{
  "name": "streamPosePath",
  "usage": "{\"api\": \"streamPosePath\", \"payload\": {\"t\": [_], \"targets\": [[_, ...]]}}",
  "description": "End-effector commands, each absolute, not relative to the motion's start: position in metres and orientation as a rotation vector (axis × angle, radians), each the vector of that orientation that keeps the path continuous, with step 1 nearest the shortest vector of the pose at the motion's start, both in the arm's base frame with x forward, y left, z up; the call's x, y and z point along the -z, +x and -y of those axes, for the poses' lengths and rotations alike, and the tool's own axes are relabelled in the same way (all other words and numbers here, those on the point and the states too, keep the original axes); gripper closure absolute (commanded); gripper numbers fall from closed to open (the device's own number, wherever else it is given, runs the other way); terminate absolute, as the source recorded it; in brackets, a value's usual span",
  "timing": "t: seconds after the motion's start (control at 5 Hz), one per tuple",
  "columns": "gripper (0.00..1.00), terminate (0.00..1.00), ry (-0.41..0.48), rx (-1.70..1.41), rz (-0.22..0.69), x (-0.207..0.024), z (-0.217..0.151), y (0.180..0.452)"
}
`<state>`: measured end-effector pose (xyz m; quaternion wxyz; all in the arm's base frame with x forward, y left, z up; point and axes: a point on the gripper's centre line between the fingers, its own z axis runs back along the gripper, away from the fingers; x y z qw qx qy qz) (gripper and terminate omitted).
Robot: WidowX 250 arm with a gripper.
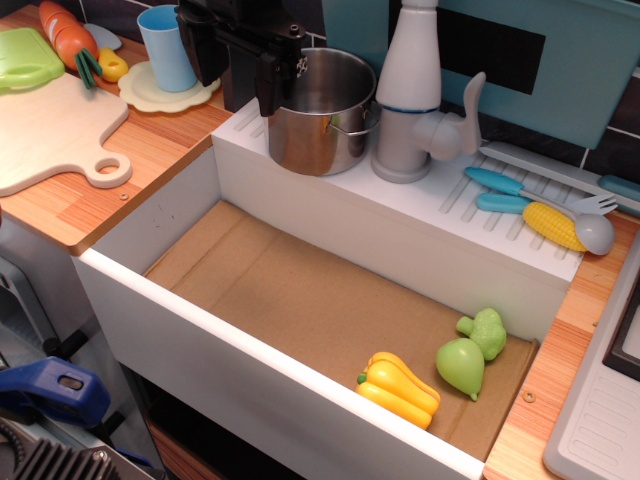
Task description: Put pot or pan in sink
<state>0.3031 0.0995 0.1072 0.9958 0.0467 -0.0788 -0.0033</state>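
Observation:
The shiny steel pot (318, 115) stands upright on the white ridged drainboard (500, 215), left of the faucet, with one loop handle facing front. My black gripper (240, 95) is at the pot's left side. Its fingers stand apart, so it is open; the right finger (272, 95) overlaps the pot's left rim and the left finger hangs outside the pot. The sink (150, 215) is the large white basin with a brown floor below and in front of the pot.
A yellow pepper (398, 388), a green pear (460, 366) and a green broccoli piece (487, 330) lie in the sink's right front corner. The white faucet (412, 95) stands right of the pot. A blue cup (167, 45) and a cutting board (50, 130) are on the left counter.

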Motion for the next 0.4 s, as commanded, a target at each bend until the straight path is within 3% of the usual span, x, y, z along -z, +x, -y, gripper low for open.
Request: {"api": "streamPosePath", "payload": {"t": [0.0,0.2], "targets": [[0.0,0.0,0.094,0.007,0.158,-0.1072,-0.0995,0.3031],[0.0,0.0,0.153,0.142,0.236,-0.1071,-0.0978,0.3059]]}}
